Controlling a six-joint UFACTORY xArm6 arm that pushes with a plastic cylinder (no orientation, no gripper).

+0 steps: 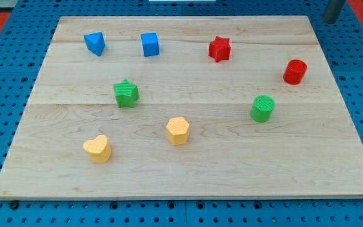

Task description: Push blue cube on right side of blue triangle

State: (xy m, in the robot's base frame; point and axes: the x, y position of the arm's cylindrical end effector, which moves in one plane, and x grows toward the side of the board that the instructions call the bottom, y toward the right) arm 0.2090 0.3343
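Note:
The blue cube (150, 45) sits near the view's top on the wooden board (188, 170), to the right of the blue triangle (95, 43), with a gap of about two block widths between them. The dark rod shows only at the view's top right corner, off the board; my tip (331, 21) is far to the right of both blue blocks and touches no block.
A red star (219, 48) lies right of the blue cube. A red cylinder (294, 72) and green cylinder (263, 108) are at the right. A green star (126, 93), a yellow hexagon (178, 130) and a yellow heart (97, 149) lie lower left.

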